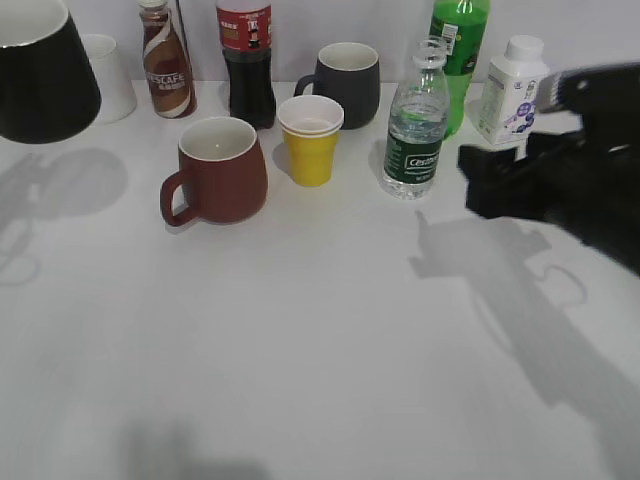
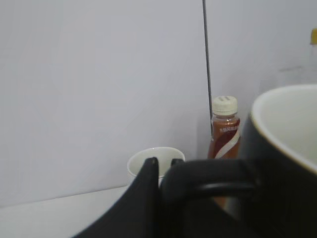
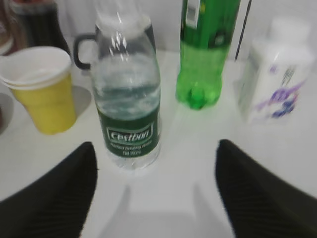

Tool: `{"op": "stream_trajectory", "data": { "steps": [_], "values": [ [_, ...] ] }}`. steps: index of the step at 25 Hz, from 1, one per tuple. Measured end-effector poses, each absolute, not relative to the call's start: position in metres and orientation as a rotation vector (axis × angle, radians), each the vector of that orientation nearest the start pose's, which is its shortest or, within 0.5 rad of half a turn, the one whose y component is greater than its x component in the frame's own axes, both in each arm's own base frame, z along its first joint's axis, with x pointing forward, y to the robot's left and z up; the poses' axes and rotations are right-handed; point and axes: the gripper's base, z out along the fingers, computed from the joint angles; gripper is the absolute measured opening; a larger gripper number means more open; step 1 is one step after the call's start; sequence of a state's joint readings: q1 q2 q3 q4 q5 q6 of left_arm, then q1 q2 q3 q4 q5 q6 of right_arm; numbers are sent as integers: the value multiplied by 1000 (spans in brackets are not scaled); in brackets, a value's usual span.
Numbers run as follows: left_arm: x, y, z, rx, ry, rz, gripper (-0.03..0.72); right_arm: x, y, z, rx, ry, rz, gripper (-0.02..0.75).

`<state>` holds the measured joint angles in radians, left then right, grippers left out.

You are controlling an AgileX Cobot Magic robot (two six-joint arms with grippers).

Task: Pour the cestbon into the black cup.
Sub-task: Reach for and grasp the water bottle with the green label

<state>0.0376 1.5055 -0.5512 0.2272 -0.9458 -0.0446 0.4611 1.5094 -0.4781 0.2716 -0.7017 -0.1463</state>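
The cestbon (image 1: 415, 130) is a clear uncapped bottle with a dark green label, standing upright at the back right of the table. It also shows in the right wrist view (image 3: 129, 114). My right gripper (image 1: 472, 172) is open and empty, just right of the bottle and apart from it; in its wrist view (image 3: 156, 148) the bottle stands ahead, nearer the left finger. The black cup (image 1: 40, 80) hangs in the air at the far left, above the table. My left gripper (image 2: 163, 161) is shut on the handle of the black cup (image 2: 287, 163).
A reddish-brown mug (image 1: 220, 170), stacked yellow cups (image 1: 311, 140), a dark grey mug (image 1: 345, 80) and a cola bottle (image 1: 246, 60) stand left of the cestbon. A green soda bottle (image 1: 460, 50) and a white bottle (image 1: 512, 90) stand behind it. A Nescafe bottle (image 1: 166, 60) and a white cup (image 1: 110, 75) are back left.
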Motion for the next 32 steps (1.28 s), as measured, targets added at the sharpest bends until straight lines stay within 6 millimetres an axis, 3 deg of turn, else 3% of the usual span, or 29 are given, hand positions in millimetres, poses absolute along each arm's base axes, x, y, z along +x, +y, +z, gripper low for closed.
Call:
{"op": "stream_trajectory", "data": {
  "steps": [6,14,19,21,22,24,28,32],
  "values": [
    [284,-8,234,221,1518,-36,36,278,123,156,-211,1867,271,636],
    [284,-9,233,239,1529,-37,36,314,144,149,-231,1824,293,639],
    [284,-9,233,243,1529,-37,36,349,162,139,-240,1834,302,639],
    [284,-9,232,247,1534,-37,36,361,169,134,-244,1861,304,613],
    [284,-9,232,251,1539,-36,36,365,171,132,-246,1875,305,564],
    [284,-10,231,271,1547,-37,36,368,173,131,-252,1891,306,456],
    [281,-21,230,376,1556,-54,35,362,175,142,-336,1947,308,458],
    [274,-40,230,417,1627,-132,35,345,178,171,-609,1984,262,460]
  ]
}}
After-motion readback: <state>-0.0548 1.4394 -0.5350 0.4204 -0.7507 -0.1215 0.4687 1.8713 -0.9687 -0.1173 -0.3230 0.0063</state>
